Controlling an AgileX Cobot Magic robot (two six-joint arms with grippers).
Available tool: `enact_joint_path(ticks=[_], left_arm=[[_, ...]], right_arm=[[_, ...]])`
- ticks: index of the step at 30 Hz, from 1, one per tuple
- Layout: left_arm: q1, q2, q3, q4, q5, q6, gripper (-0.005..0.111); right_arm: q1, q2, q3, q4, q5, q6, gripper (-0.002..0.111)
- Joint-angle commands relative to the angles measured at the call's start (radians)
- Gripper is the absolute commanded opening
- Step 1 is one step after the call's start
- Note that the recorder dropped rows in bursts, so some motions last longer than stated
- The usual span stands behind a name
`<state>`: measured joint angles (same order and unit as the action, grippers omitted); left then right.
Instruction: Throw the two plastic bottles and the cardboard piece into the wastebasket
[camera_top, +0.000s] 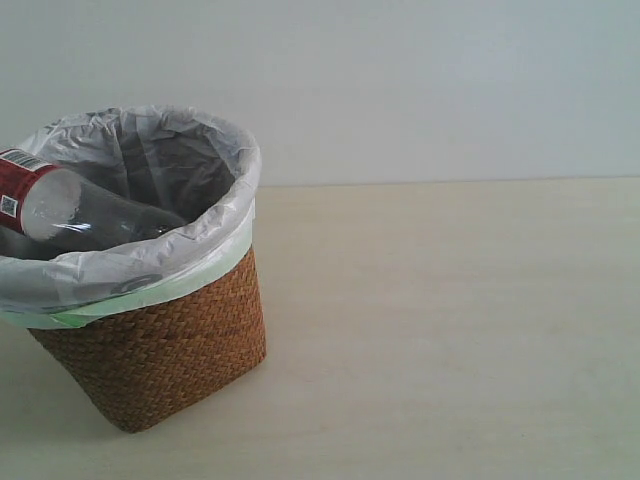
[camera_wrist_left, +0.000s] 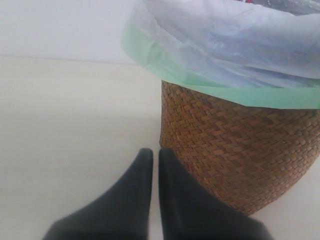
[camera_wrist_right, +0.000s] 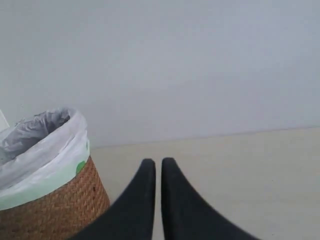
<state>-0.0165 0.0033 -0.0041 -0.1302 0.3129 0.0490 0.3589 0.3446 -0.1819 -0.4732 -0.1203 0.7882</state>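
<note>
Nearest the left wrist camera, the left end effector (camera_wrist_left: 151, 151) has its two dark fingers drawn together with only a thin slit between them, and nothing is held there. It sits well above the pale bench (camera_top: 450, 330), its tips just beside the wall of the wastebasket (camera_wrist_left: 235, 150) without clearly touching it. The right end effector (camera_wrist_right: 158, 161) is in the same state: fingers closed to a narrow gap and empty. It is further from the basket, which appears off to one side in the right wrist view with open bench between them.

The wastebasket is a round brown wicker tub, wider at the mouth than at the base. It stands on the bench at the left of the exterior view. A translucent plastic bag (camera_top: 215, 215) lines it and folds out over the rim, white in the body with a pale green band at its edge, crumpled and loose.

Inside the bag lies the bottle with the red label (camera_top: 90, 215). Its labelled end is raised against the rim on the left side and its clear body slopes down into the basket. The lower end seems to sink into the folds of the liner, but clear plastic against the grey bag makes that hard to read. What lies deeper in the basket is hidden by the rim.

Beyond the basket the bench runs back, bare and beige, to a plain pale grey wall (camera_top: 420, 80).
</note>
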Motion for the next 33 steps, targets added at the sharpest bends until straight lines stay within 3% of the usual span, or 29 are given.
enact_joint_path(ticks=[1, 5, 10, 14, 20, 29, 33], left_arm=[[0.001, -0.003, 0.004, 0.003, -0.003, -0.005, 0.004], [0.001, -0.003, 0.004, 0.003, -0.003, -0.005, 0.004], [0.001, -0.003, 0.004, 0.003, -0.003, -0.005, 0.004], [0.001, -0.003, 0.004, 0.003, -0.003, -0.005, 0.004], [0.001, -0.003, 0.004, 0.003, -0.003, -0.005, 0.004], [0.001, -0.003, 0.004, 0.003, -0.003, -0.005, 0.004], [0.001, -0.003, 0.004, 0.003, -0.003, -0.005, 0.004]], right_arm=[[-0.035, -0.169, 0.096, -0.008, -0.036, 0.034, 0.001], [-0.035, -0.302, 0.182, -0.027, -0.244, 0.091, 0.001], [-0.039, -0.345, 0.182, -0.222, -0.385, 0.289, 0.001], [-0.039, -0.345, 0.182, -0.033, -0.447, 0.262, 0.001], [-0.039, -0.345, 0.182, 0.173, -0.024, 0.115, 0.001], [-0.039, -0.345, 0.182, 0.171, 0.297, -0.295, 0.001], [-0.039, -0.345, 0.182, 0.169, 0.371, -0.387, 0.001]])
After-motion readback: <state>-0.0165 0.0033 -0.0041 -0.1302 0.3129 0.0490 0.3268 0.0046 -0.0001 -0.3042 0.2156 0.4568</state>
